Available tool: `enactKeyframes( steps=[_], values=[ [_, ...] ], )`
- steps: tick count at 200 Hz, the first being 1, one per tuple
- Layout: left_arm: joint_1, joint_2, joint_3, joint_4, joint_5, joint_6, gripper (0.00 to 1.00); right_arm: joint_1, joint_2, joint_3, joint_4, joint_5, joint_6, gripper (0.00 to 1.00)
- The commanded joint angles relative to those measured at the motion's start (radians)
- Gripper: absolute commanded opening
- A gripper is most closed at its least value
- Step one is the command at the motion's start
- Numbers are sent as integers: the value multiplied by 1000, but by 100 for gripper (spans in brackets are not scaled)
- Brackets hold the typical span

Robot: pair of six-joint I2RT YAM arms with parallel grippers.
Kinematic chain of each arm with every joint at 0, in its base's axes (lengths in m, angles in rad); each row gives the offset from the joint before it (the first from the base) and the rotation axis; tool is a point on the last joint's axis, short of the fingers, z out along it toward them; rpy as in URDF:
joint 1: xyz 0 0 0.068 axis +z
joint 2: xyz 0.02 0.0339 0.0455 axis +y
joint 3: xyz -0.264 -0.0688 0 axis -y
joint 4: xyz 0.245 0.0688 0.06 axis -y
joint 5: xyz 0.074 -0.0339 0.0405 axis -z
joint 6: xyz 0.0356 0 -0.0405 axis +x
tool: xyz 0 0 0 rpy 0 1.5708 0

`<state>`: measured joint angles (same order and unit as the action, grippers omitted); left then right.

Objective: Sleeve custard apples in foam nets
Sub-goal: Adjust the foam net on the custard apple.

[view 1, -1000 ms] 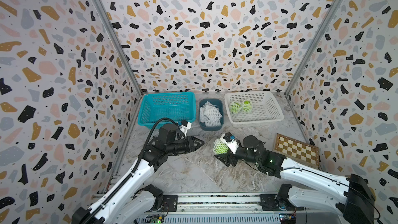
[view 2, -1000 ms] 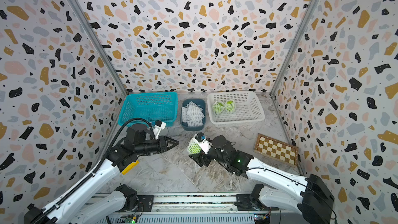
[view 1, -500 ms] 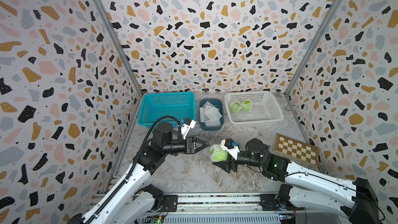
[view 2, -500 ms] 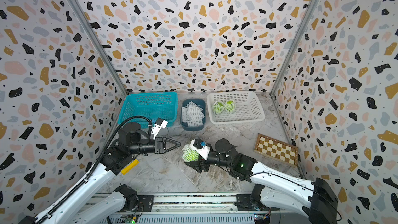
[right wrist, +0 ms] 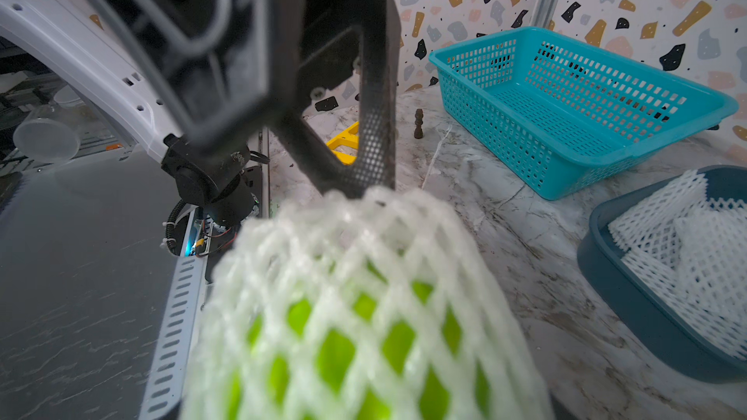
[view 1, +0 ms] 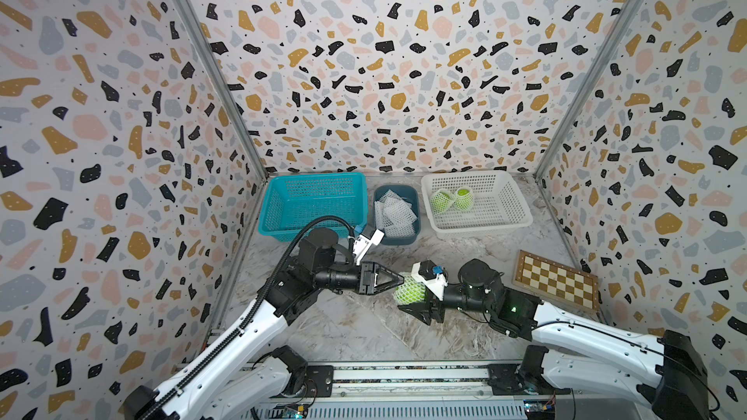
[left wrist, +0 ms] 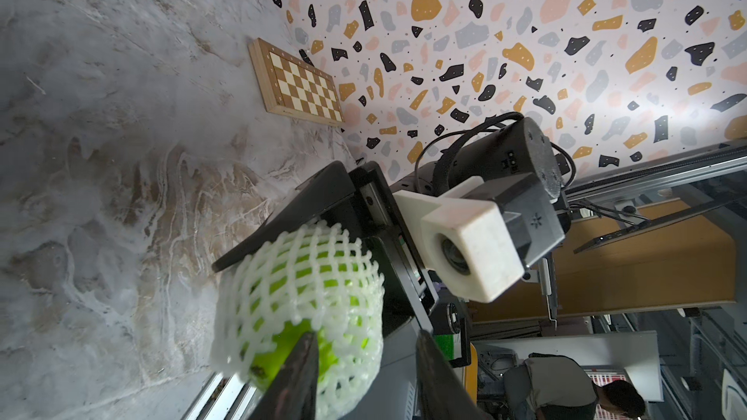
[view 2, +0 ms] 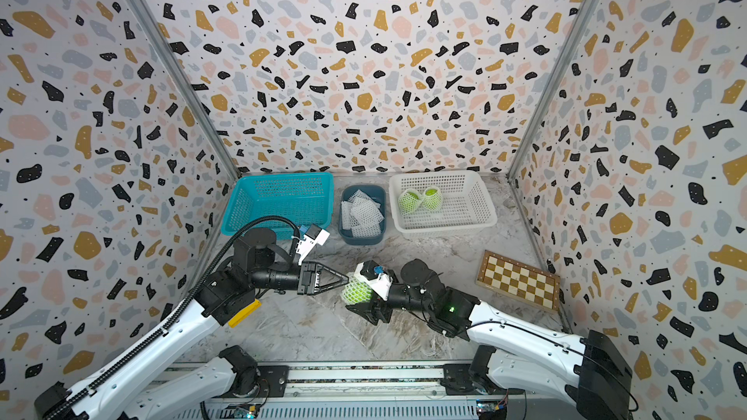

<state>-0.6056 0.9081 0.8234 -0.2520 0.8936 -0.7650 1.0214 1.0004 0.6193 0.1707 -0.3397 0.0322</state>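
Right wrist view — left fingers (right wrist: 376, 147) poised at netted custard apple (right wrist: 335, 349)

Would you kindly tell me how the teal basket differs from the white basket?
The teal basket is empty; the white basket holds two netted custard apples. The teal basket stands left of the dark-blue tub of foam nets, the white basket right of it. Both are perforated rectangular baskets by the back wall.

Foam nets (view 1: 394, 212) lie in a tray (view 1: 399, 239) between two baskets (view 1: 319, 208).
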Motion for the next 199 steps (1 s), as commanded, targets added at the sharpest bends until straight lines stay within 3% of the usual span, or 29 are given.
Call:
enactKeyframes(
  steps=[1,46,79,107,199],
  values=[
    [-6,14,48,-38,-22,41,39,4,-6,48,3,-2,-8,75],
    [-14,20,40,35,-7,4,33,4,19,54,-9,1,-11,74],
    [-14,33,39,21,-8,13,10,4,17,51,-1,8,-7,73],
    [-14,38,41,-4,-22,30,0,3,4,48,3,7,-7,73],
    [-11,6,63,-146,-144,90,0,-4,-37,22,7,13,13,73]
  ],
)
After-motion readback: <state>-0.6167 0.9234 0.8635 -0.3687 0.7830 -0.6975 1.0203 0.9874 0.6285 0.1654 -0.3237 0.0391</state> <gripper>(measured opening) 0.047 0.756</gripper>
